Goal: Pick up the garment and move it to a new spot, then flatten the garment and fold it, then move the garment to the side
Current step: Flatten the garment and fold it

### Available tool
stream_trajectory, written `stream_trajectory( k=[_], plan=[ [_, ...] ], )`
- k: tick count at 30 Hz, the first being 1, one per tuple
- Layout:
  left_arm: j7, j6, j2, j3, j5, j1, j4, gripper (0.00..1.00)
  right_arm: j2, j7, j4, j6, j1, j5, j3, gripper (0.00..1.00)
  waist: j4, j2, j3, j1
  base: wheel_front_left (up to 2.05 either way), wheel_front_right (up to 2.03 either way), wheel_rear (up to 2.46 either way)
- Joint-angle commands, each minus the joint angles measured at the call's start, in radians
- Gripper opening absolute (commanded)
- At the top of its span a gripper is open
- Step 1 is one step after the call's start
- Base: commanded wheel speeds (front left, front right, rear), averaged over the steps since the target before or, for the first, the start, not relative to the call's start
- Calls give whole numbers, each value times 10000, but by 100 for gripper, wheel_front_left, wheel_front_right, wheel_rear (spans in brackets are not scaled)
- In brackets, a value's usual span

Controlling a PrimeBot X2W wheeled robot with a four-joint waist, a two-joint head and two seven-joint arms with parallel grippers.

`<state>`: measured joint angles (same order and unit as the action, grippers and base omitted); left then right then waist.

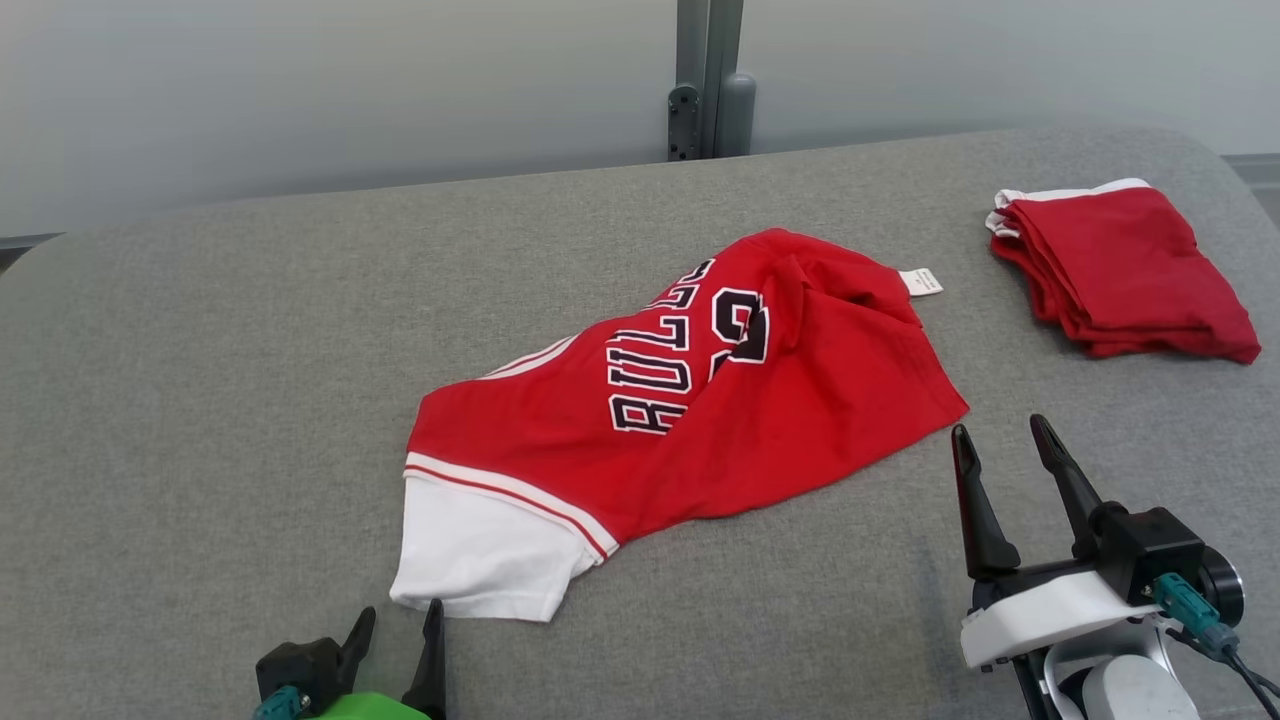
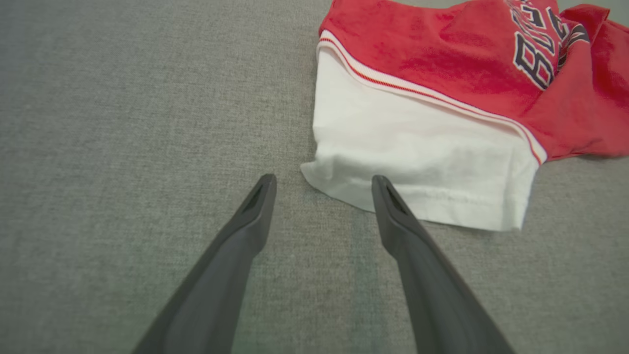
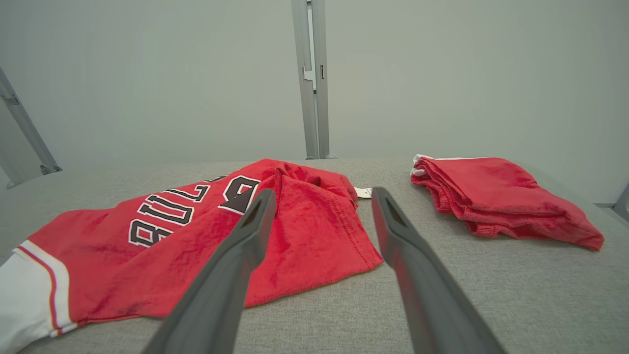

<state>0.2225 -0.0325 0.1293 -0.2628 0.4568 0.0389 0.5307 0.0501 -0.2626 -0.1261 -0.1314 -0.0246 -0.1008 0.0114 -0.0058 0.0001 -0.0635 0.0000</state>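
Red fabric with dark, white-edged lettering made up the shirt [image 1: 700, 400], which lay crumpled and unfolded near the middle of the grey table [image 1: 200, 420]. Its white sleeve [image 1: 480, 555] reached toward the near edge, left of centre. A small white label [image 1: 921, 281] stuck out from the end nearest the far right corner. The body of the shirt was bunched and ridged around the lettering, not flat.

Left hand [image 1: 401, 608]: positioned at the near edge, fingers apart, nothing between them. In the left wrist view the left hand [image 2: 323, 178] pointed at the sleeve's hem. One fingertip [image 2: 381, 184] overlapped the hem's edge. Whether it touched the cloth could not be told.

Right hand [image 1: 999, 425]: positioned toward the near right corner, fingers apart and empty. It stood just beside the shirt's lower right corner, clear of the cloth. In the right wrist view the right hand [image 3: 323, 191] pointed across the shirt toward the far edge.

A folded pile of red cloth [image 1: 1120, 270] with white trim sat near the far right corner, well apart from the shirt. A grey post [image 1: 708, 80] stood behind the far edge.
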Motion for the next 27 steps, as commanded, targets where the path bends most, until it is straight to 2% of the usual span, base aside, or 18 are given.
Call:
stream_trajectory(
  k=[1,6,7,8,9,12,13,14,19,27],
  plan=[
    [99,-54,-7,30,67,253,180,100,10,-29,-20,16,-103,109,-25,100,-158,-1,-143,0,0,0,0],
    [283,-222,-49,75,51,618,748,100,10,-29,-25,16,-193,149,-97,100,-303,-1,-255,0,0,0,0],
    [313,-243,-65,71,54,673,822,95,10,-29,-29,16,-196,154,-107,100,-324,-1,-270,0,0,0,0],
    [336,-297,-79,64,55,726,912,74,10,-29,-32,16,-200,157,-118,100,-342,-1,-278,0,0,0,0],
    [334,-322,-97,43,52,770,996,46,10,-29,-38,16,-208,159,-117,100,-357,-1,-284,0,0,0,0],
    [379,-431,-134,-18,0,894,1123,20,11,-29,-54,16,-236,142,-148,100,-372,-1,-296,0,0,0,0],
    [399,-475,-143,-38,-26,929,1129,7,11,-29,-66,16,-241,135,-164,100,-367,-1,-290,0,0,0,0],
    [410,-509,-160,-41,-53,952,1116,0,11,-29,-73,16,-242,131,-182,100,-357,-1,-281,0,0,0,0],
    [427,-643,-197,1,-111,872,803,0,11,-29,-92,16,-187,120,-326,100,-256,-1,-221,0,0,0,0],
    [425,-648,-212,450,-329,5,-792,0,12,-29,-835,16,-18,324,-1253,100,250,-1,-128,0,0,0,0]
  ],
)
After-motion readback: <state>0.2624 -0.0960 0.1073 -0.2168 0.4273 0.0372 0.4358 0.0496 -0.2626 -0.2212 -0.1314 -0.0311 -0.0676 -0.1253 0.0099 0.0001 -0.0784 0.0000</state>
